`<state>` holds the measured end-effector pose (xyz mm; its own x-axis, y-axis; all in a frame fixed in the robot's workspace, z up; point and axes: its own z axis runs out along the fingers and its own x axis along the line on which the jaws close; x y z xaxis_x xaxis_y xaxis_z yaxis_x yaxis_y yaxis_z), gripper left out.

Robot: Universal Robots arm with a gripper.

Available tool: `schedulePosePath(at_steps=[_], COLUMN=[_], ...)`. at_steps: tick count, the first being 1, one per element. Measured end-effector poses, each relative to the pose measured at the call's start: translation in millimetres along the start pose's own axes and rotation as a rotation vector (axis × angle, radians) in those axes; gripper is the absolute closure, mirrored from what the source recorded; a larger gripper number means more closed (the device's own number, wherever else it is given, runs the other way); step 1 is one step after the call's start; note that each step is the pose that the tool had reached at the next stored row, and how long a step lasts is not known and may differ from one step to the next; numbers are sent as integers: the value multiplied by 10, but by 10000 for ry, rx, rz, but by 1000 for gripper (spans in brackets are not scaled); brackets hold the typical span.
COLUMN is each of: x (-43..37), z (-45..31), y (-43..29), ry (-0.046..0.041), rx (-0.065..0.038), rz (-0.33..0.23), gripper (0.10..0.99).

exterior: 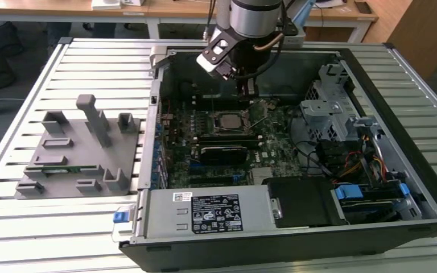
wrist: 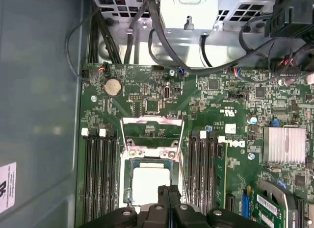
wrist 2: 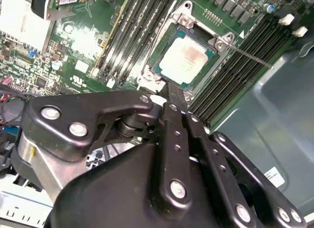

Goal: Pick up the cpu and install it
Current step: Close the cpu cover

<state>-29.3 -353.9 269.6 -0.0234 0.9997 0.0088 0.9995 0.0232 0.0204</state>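
First wrist view shows closed fingers (wrist: 163,194) hiding one edge of the socketed cpu (wrist: 147,184)

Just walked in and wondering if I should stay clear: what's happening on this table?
A robot arm is reaching down into an open computer case. The cpu already sits in the socket on the motherboard. The gripper hangs at the cpu's edge, its fingers shut with nothing between them. Whether they touch the chip I cannot tell. A grey fixture stands beside the case.
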Motion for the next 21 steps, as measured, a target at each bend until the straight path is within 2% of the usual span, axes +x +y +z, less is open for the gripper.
schedulePosePath(at_steps=[1, 2, 5, 6, 8, 21], x=[0, -1, 0, -1, -1, -5], z=[0, 1, 1, 2, 3, 6], y=[8, 11, 19, 24, 43, 214], ry=[7, 58, 529, 611, 641, 642], rx=[8, 9, -2, -3, 9, 68], rz=[-3, -6, -7, -6, -3, -2], gripper=[980, 980, 980, 980, 980, 980])
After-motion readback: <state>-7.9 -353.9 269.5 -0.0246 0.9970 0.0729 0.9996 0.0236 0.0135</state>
